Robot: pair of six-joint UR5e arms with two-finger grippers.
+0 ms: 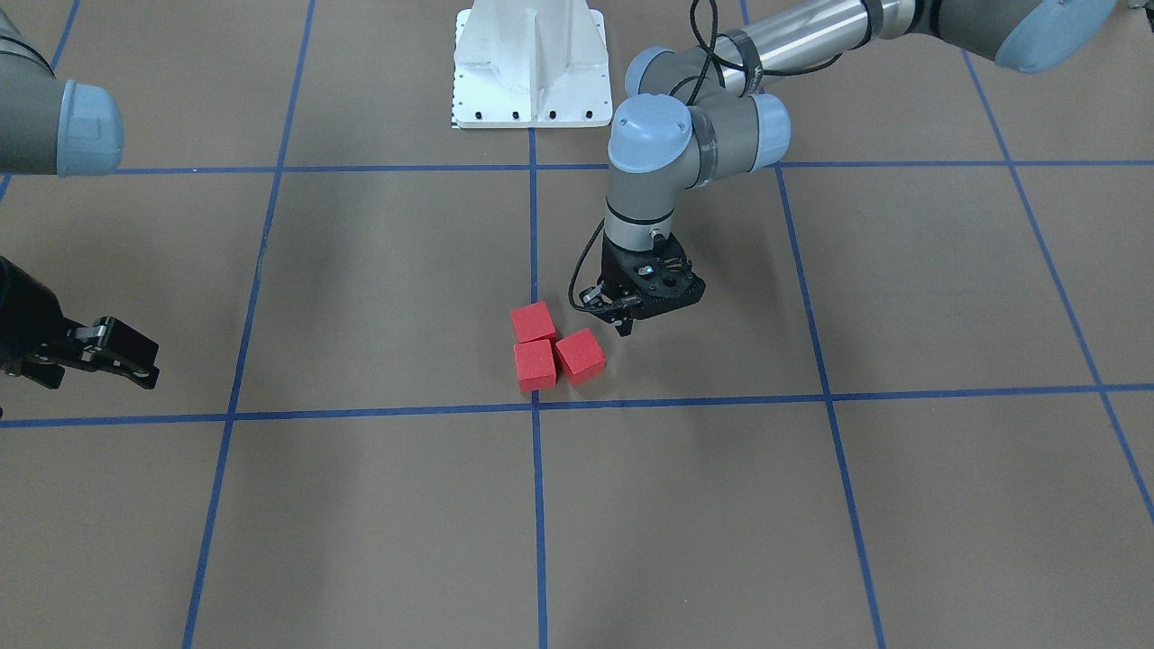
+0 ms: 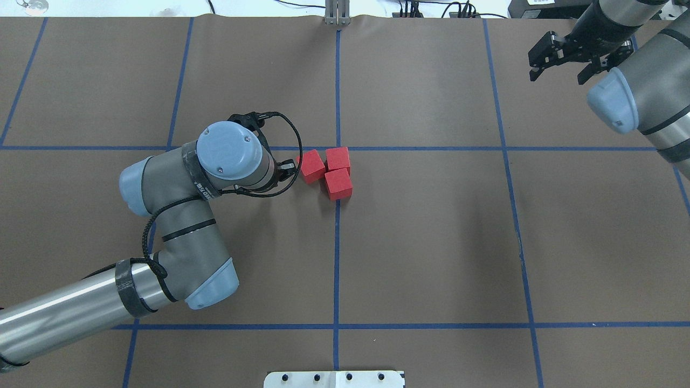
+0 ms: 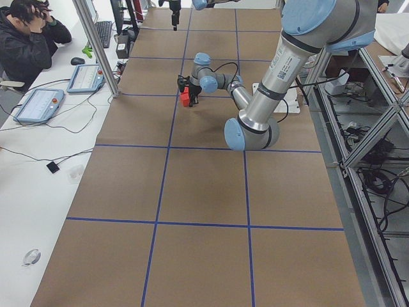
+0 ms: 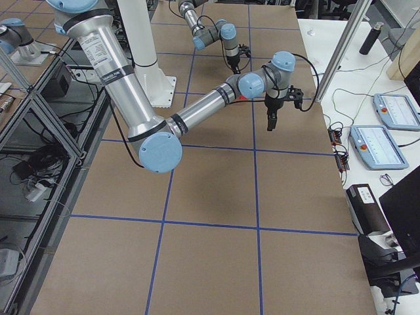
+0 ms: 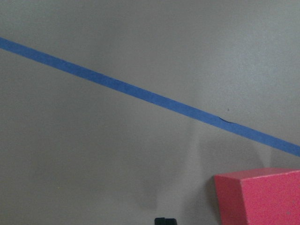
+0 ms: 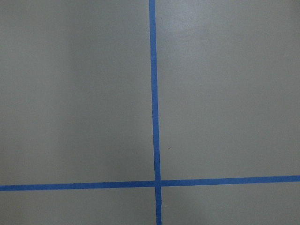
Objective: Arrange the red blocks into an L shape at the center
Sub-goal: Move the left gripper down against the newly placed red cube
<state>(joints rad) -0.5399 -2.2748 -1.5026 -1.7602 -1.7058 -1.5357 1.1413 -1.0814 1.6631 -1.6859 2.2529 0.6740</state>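
Three blocks (image 2: 338, 183) sit bunched on the table (image 2: 431, 242) just robot-side of the centre (image 2: 338, 148), two in line, one skewed: an L nearly made, I judge. The left gripper (image 1: 622, 323), jaws seemingly closed and empty, sits low beside the skewed block (image 2: 311, 166), probably to nudge it; the right gripper (image 2: 557, 77) hangs well apart, jaws spread. The arm label (image 3: 280, 64) is unreadable.
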